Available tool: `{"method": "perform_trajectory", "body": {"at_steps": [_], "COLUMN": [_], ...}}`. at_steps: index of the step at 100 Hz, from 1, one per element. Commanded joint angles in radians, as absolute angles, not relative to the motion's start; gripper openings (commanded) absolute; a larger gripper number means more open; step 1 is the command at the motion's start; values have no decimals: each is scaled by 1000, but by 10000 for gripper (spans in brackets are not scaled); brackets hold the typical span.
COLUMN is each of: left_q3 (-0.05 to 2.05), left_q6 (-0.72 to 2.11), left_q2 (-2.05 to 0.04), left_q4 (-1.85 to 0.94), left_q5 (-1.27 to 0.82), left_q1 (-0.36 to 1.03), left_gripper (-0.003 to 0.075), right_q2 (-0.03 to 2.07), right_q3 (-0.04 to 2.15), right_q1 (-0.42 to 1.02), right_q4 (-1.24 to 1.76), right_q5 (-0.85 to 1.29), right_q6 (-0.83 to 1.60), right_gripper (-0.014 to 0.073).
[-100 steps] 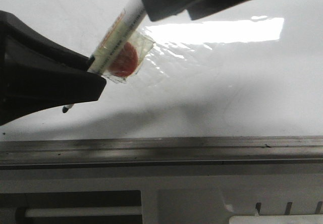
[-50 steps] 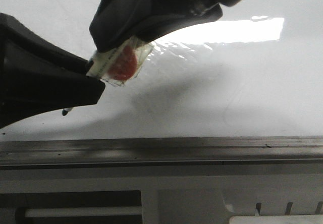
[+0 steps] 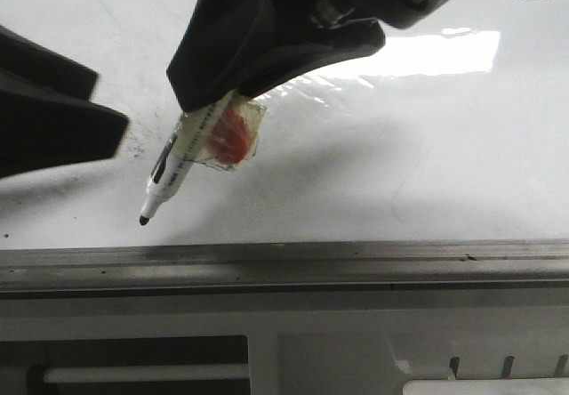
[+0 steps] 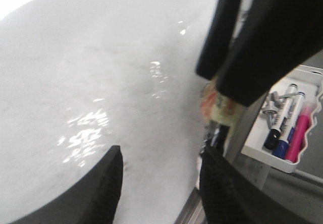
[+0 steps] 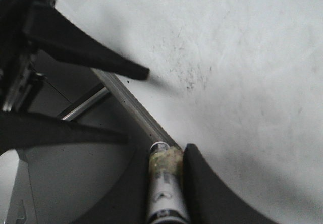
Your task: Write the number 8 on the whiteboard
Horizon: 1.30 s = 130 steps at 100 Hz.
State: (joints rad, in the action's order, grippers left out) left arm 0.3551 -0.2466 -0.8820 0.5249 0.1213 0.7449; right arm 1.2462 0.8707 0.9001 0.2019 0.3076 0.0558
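The whiteboard (image 3: 409, 146) is glossy white with glare and faint grey specks; no figure 8 line shows on it. My right gripper (image 3: 213, 92) is shut on a white marker (image 3: 176, 171) wrapped in clear tape with a red blob (image 3: 231, 137). Its black tip (image 3: 143, 221) points down at the board, just above the grey edge rail (image 3: 293, 257). In the right wrist view the marker (image 5: 162, 183) sits clamped between the fingers of the right gripper (image 5: 164, 152). My left gripper (image 3: 111, 103) is open and empty, left of the marker; it also shows in the left wrist view (image 4: 159, 158).
A white tray (image 4: 257, 156) with several markers, blue and pink among them, hangs beyond the board's rail. Below the rail in the front view is a grey frame with a white rod (image 3: 142, 374). Faint dark specks (image 5: 189, 77) mark the board.
My right gripper came down over the marker and closed on it. My left gripper let go, opened and drew back to the left. The marker's tip is now uncovered and lower.
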Motion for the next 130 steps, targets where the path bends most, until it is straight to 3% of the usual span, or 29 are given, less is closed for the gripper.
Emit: {"method": "perform_trajectory", "body": {"at_steps": [1, 18, 32, 77, 107, 130], "left_q3": [387, 387, 387, 387, 387, 387], "left_q6": [-279, -281, -281, -281, -281, -281], "left_q2": [-755, -508, -420, -413, -413, -413], "left_q4": [454, 427, 407, 353, 353, 353], "left_q5": [28, -38, -61, -73, -73, -67], "left_q1": [753, 753, 753, 753, 753, 753], "left_gripper": [333, 333, 333, 333, 333, 333], "right_q2": [1220, 1220, 1220, 1341, 1265, 1342], "right_q3": [915, 1011, 1106, 1187, 1187, 1189], "right_q1": [888, 835, 777, 677, 666, 730], "right_q4": [202, 204, 194, 177, 15, 42], "right_q5": [251, 329, 366, 461, 667, 539], "right_q6": [34, 26, 26, 39, -16, -8], "right_gripper": [-63, -63, -63, -63, -63, -63]}}
